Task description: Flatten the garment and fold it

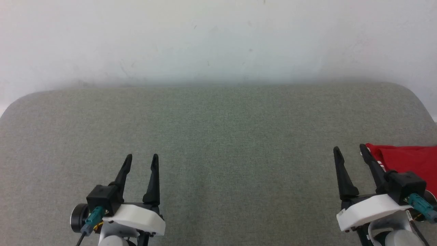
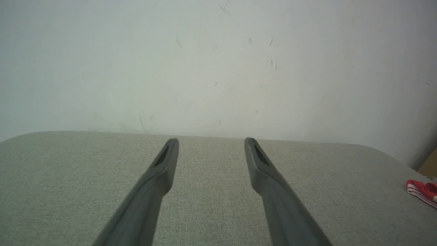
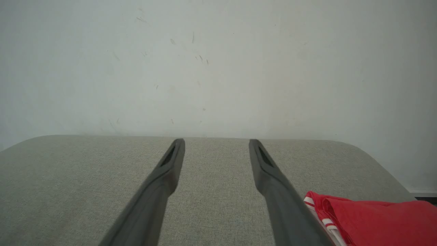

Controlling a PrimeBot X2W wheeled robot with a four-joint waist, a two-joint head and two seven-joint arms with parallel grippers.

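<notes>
The red garment (image 1: 408, 162) lies bunched at the right edge of the grey fabric surface (image 1: 218, 136), partly cut off by the head view's border. Its red cloth and a white, red-striped sleeve edge (image 3: 315, 205) lie just right of my right gripper's fingers. A small red-and-white piece of the garment (image 2: 423, 189) appears far right in the left wrist view. My right gripper (image 1: 350, 149) hovers open beside the garment's left edge, nothing between its fingers. My left gripper (image 1: 141, 157) stands open and empty at the lower left, far from the garment.
A pale wall (image 1: 218, 41) rises straight behind the grey surface, whose far corners are rounded. A brown object (image 2: 430, 167) peeks past the surface's far right corner in the left wrist view.
</notes>
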